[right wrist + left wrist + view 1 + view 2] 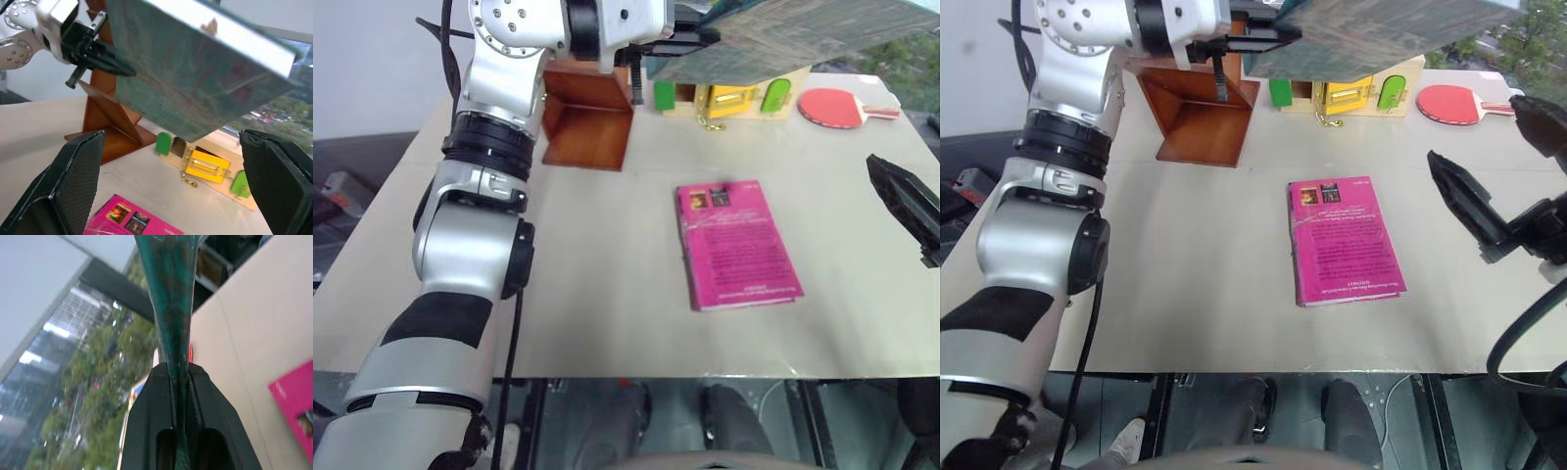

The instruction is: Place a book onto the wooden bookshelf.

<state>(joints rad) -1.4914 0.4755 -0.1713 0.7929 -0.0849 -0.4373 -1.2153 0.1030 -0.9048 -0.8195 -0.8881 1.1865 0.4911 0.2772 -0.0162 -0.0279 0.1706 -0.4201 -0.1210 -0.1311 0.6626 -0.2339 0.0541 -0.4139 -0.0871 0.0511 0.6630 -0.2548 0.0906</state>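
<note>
Mid-carry: my left hand (1268,37) is clamped on one edge of the book (1381,29), held aloft above the far side of the table (607,294), just beside and above the wooden bookshelf (592,122). Pickup looks done; the placing is not, as the shelf's compartments are bare. My right hand (1498,171) hangs wide and empty near the table's right edge. The pink book (736,245) lies flat mid-table, well apart from the shelf, so that approach looks clear. The pale box with coloured doors (729,98) sits just beside the shelf, leaving less room there for the book's free end.
</note>
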